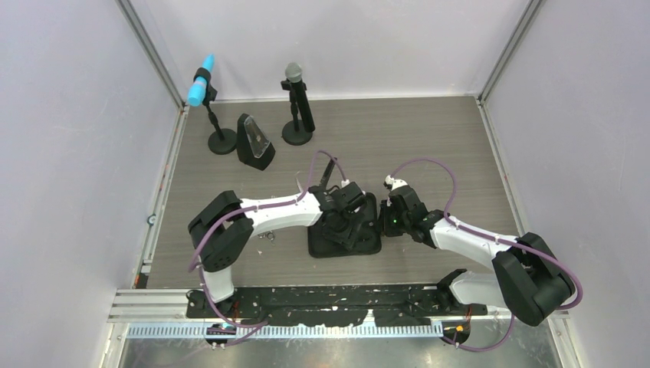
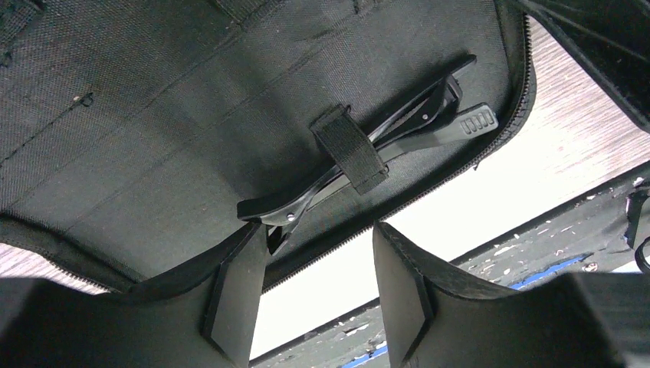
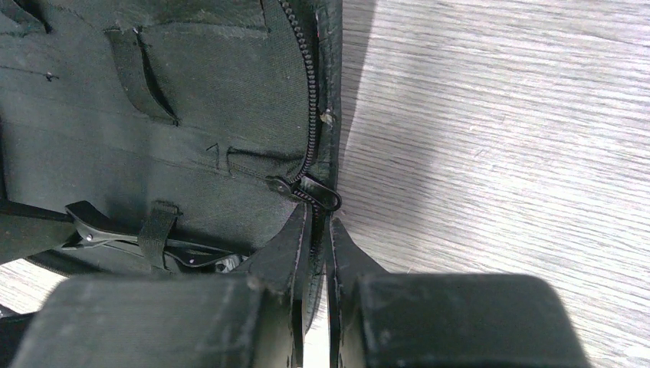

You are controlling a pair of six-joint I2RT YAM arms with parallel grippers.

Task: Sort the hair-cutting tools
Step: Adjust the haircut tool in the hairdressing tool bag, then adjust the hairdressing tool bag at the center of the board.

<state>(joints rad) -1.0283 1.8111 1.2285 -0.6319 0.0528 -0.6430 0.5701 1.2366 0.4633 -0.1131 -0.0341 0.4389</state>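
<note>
Black hair clip (image 2: 414, 119) just beyond spread left fingers (image 2: 234, 299) (right fingers (image 3: 287, 253) tight on pouch edge (image 3: 310, 115)).

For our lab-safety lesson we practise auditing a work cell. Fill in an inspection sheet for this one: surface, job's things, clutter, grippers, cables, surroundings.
Surface: grey wood-grain table.
Job's things: black hair clip under an elastic strap inside the open pouch; scissors on the table left of the pouch; comb not seen.
Clutter: blue-capped microphone, grey-headed microphone, black wedge-shaped object, all at the back.
Grippers: left gripper open by the clip's tip; right gripper shut on the pouch's zippered edge.
Cables: purple cables loop over both arms.
Surroundings: pale walls, metal frame posts.
</note>
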